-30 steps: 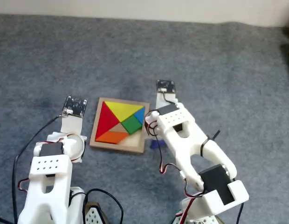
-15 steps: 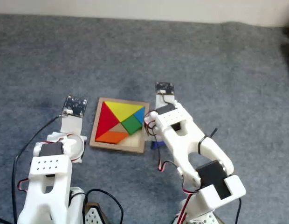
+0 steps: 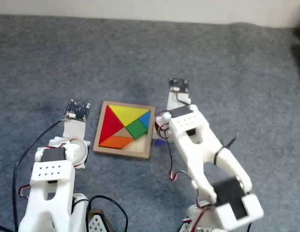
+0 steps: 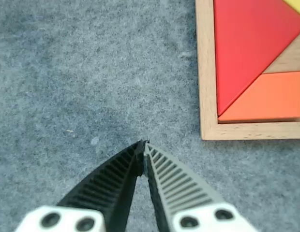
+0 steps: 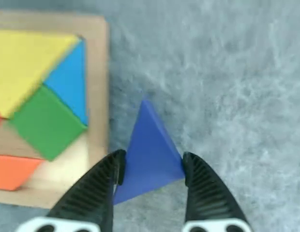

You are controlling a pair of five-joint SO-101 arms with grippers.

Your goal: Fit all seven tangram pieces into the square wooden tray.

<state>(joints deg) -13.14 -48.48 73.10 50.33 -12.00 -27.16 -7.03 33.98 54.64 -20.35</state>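
One blue triangle (image 5: 149, 145) in right gripper (image 5: 153, 160)

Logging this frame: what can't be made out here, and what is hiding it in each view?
High view: the blue triangle is mostly hidden under the right arm; a sliver shows beside the tray.
Right wrist view: the right gripper fingers touch the triangle's sides; whether it is off the carpet cannot be told.
Left wrist view: the tray is cut off by the frame edge beyond the shut left gripper.
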